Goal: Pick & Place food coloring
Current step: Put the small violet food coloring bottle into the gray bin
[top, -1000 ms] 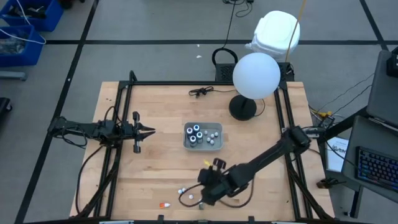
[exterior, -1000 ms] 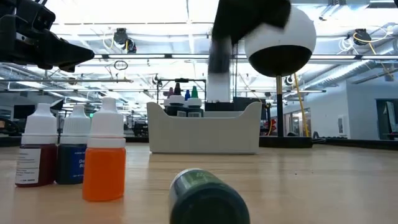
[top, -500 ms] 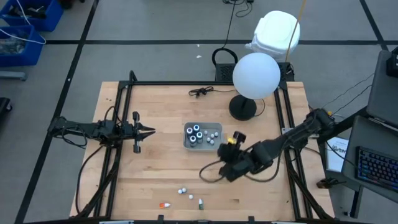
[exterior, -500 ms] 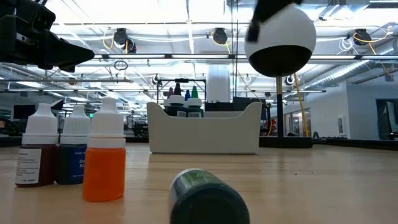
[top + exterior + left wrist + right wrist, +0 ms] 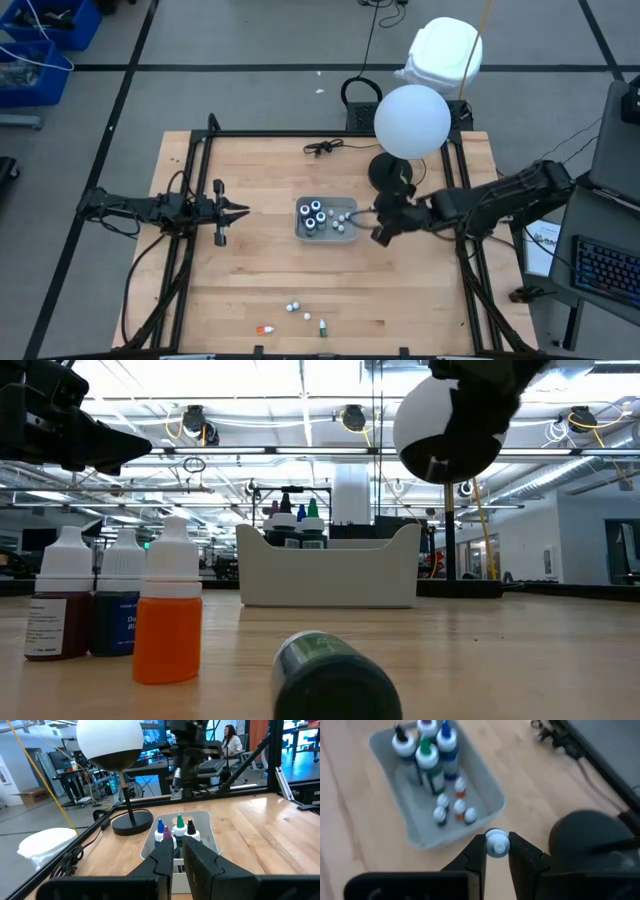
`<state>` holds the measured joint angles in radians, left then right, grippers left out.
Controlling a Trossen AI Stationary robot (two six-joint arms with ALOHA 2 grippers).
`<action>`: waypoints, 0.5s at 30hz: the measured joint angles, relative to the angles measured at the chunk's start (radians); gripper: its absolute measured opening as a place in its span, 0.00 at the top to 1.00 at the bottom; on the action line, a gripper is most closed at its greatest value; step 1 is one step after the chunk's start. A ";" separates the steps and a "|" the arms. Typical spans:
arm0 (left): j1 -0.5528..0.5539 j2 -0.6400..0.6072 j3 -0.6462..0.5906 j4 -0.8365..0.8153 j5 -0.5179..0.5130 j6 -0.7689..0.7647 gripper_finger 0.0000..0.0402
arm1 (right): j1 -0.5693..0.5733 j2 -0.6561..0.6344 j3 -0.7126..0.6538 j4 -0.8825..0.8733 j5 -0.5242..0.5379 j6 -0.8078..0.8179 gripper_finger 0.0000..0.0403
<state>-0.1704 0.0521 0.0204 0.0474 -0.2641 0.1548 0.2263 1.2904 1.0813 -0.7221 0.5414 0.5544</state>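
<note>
High: we list right end effector (image 5: 378, 232) at the grey tray's (image 5: 326, 237) 3 o'clock, left end effector (image 5: 240, 210) at its 9 | Low: orange bottle (image 5: 167, 610) upright on worktop (image 5: 520, 650) | Left wrist: narrow, empty | Right wrist: clamps white-capped bottle (image 5: 496, 843).

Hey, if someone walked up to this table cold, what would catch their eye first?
Probably the big white globe lamp at the table's far edge. Next, the grey tray mid-table, holding four tall bottles and several tiny ones. Just beside the tray, the right gripper is shut on a small white-capped bottle, while a few more small bottles sit at the near edge.
</note>
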 joint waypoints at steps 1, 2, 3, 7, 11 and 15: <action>0.000 0.000 0.000 0.000 0.000 0.000 0.88 | -0.024 -0.001 0.000 0.027 -0.024 -0.044 0.88; 0.000 0.000 0.000 0.000 0.000 0.004 0.88 | -0.049 0.000 0.000 0.061 -0.057 -0.088 0.88; 0.000 0.000 0.000 0.001 -0.001 0.011 0.88 | -0.076 0.006 0.000 0.102 -0.097 -0.130 0.88; -0.001 0.000 0.000 0.035 -0.054 0.122 0.88 | -0.155 0.044 0.000 0.261 -0.248 -0.269 0.88; 0.000 0.000 0.000 0.079 -0.139 0.187 0.88 | -0.188 0.092 0.027 0.298 -0.323 -0.325 0.87; 0.000 0.000 0.000 0.079 -0.157 0.201 0.88 | -0.194 0.190 0.119 0.242 -0.334 -0.338 0.88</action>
<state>-0.1703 0.0521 0.0204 0.1261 -0.4215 0.3559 0.0320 1.4805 1.1999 -0.4797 0.2075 0.2160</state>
